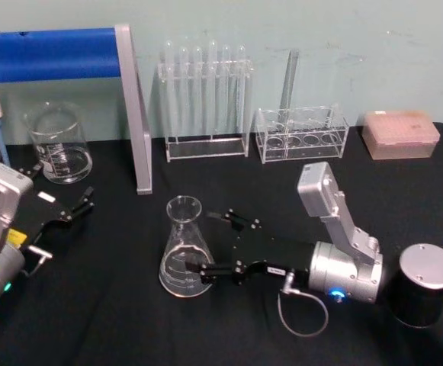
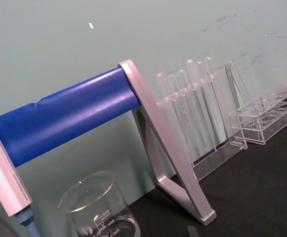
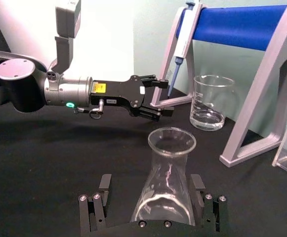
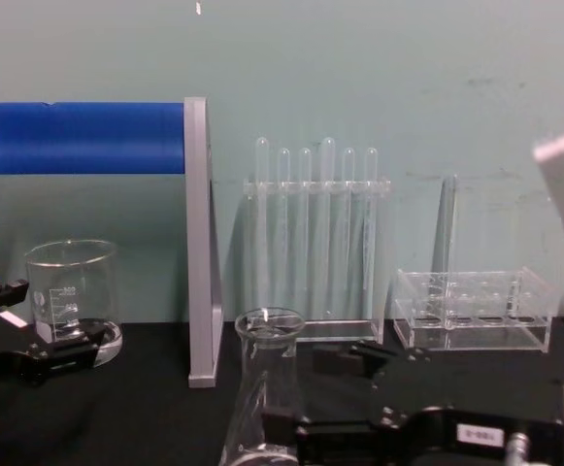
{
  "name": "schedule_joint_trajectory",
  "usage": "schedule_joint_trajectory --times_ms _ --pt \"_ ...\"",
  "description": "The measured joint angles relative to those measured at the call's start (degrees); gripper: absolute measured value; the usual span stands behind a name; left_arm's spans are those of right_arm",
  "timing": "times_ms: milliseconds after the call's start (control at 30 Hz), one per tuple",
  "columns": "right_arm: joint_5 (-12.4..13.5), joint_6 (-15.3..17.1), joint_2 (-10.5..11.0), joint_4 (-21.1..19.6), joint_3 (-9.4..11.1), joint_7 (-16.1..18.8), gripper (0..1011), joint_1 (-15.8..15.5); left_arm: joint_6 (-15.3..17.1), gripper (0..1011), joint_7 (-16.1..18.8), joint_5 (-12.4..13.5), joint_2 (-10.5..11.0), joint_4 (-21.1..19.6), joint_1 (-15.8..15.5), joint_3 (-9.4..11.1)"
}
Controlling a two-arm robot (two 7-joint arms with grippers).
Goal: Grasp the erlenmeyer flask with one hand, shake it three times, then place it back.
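The erlenmeyer flask (image 1: 183, 245) stands upright on the black table in front of me, clear glass with a flared rim. My right gripper (image 1: 198, 242) reaches in from the right and is open, its fingers just right of the flask, not yet around it. In the right wrist view the flask (image 3: 165, 185) appears between the two fingers (image 3: 104, 182), with a small gap on one side. From the chest view the flask (image 4: 260, 388) stands just left of the right gripper (image 4: 311, 393). My left gripper (image 1: 61, 187) rests open at the left, near the beaker.
A glass beaker (image 1: 58, 143) stands at the back left under a blue-barred pipette stand (image 1: 133, 114). A test tube rack (image 1: 204, 99), a low clear rack (image 1: 301, 133) and a pink tip box (image 1: 400, 133) line the back. Bare black table lies in front of the flask.
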Motion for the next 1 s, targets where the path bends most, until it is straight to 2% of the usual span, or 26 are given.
schedule_joint_trajectory --times_ms 600,1000 --pt "-1.8 -0.6 -5.5 5.7 -1.2 -1.4 1000 4.1 0.0 1001 0.0 0.0 0.0 0.0 0.0 0.0" --pt "-2.1 -0.6 -6.9 6.9 -1.0 -2.1 1000 4.7 0.0 1001 0.0 0.0 0.0 0.0 0.0 0.0"
